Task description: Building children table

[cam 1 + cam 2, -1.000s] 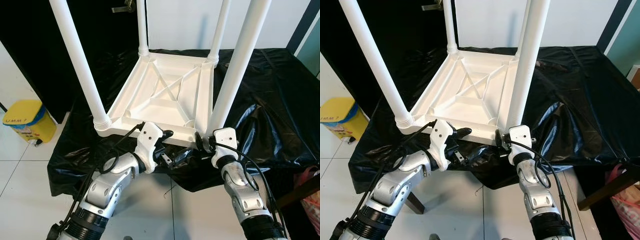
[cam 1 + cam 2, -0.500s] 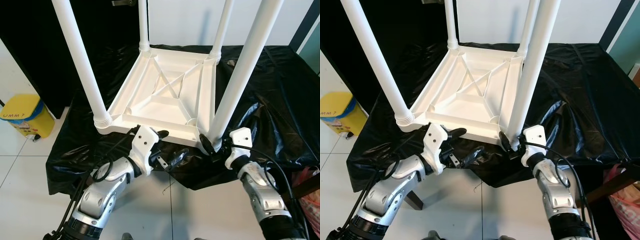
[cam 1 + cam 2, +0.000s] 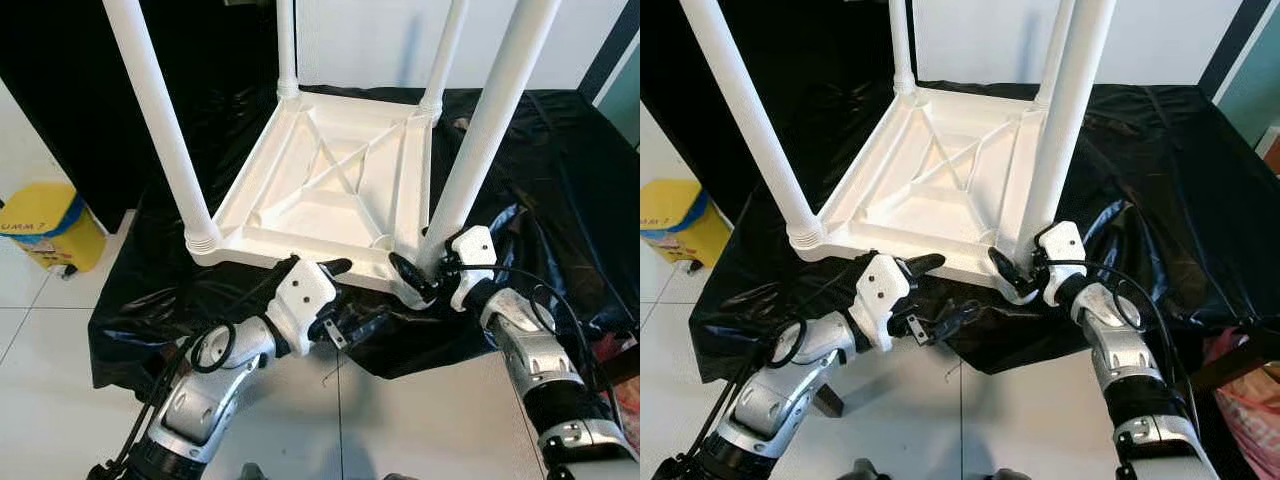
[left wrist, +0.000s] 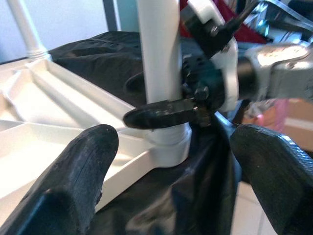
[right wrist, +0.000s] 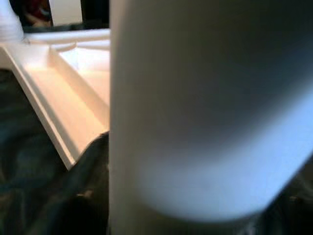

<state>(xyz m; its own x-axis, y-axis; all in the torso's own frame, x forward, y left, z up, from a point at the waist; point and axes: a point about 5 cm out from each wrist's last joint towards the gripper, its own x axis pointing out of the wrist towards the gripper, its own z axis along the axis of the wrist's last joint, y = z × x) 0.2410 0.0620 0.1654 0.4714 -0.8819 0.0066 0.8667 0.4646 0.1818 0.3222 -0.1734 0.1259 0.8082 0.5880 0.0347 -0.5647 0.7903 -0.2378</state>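
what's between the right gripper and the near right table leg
Nothing visible. The right gripper is already at the base of the near right leg, one finger wrapping its front.

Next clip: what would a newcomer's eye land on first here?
The white children's table, lying upside down on a black plastic sheet with its four legs pointing up. Next, the right gripper around the base of the near right leg, and the left gripper, open, at the tabletop's near edge. A yellow bin stands on the floor to the left.
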